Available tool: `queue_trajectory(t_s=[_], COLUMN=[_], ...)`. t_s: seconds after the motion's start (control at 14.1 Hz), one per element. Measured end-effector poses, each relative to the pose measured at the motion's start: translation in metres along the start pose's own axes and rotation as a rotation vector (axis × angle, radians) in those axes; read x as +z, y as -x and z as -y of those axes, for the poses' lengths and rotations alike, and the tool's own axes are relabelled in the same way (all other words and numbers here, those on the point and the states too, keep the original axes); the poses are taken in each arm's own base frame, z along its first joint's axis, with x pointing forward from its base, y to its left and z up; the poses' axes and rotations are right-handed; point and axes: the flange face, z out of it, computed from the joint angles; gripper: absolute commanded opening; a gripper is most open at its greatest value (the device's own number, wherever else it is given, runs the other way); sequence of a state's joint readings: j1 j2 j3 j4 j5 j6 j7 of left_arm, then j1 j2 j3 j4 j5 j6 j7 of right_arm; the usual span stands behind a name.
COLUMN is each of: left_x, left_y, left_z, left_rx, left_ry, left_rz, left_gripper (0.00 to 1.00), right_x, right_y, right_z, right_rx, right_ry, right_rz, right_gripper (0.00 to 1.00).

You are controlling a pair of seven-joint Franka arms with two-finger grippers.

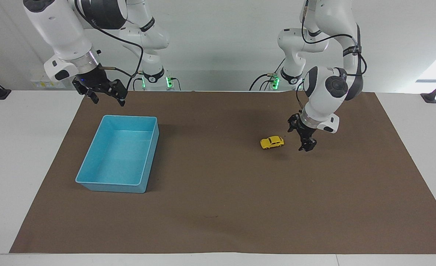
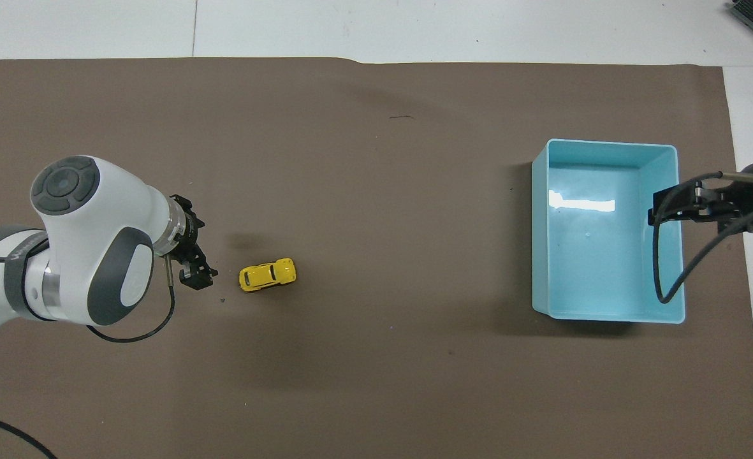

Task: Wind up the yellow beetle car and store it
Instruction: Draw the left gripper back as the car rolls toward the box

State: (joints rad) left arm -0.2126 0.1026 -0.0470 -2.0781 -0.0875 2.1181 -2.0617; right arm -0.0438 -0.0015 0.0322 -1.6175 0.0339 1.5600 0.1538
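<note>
Bin (image 1: 92, 168) is sitting on the mat (image 1: 218, 207), holding nothing. Car (image 1: 272, 142) is lying apart, beside the left gripper (image 1: 301, 137), which is gaping, gripping nothing. Right gripper (image 1: 105, 96) is hanging spread, unladen, over the bin's robot-side edge.

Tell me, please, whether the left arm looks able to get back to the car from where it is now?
Probably yes: the left claw is open just beside the car, which sits free on the mat with nothing between them.

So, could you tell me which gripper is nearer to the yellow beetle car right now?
The left. The left gripper is open just beside the yellow beetle car, apart from it. The right gripper waits, open, near the blue bin at the right arm's end of the table.
</note>
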Motion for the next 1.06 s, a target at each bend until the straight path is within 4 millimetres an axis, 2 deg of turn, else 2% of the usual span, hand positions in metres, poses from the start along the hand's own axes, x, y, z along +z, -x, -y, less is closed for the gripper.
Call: queue_trajectory(t_s=[0.28, 0.85, 1.06], left_x=[0.000, -0.028, -0.034], left_y=[0.012, 0.073, 0.087], left_z=[0.005, 0.027, 0.033], left_rx=[-0.005, -0.049, -0.032], left_ry=[0.000, 0.049, 0.060], left_rz=[0.001, 0.045, 0.055], left_gripper=[1.00, 1.00, 1.00], right_x=[0.000, 0.000, -0.001], right_y=[0.000, 0.001, 0.001], right_z=[0.000, 0.000, 0.000], right_rx=[0.000, 0.000, 0.000], right_ry=[0.000, 0.002, 0.002], right_rz=[0.000, 0.009, 0.008], right_gripper=[1.00, 1.00, 1.00])
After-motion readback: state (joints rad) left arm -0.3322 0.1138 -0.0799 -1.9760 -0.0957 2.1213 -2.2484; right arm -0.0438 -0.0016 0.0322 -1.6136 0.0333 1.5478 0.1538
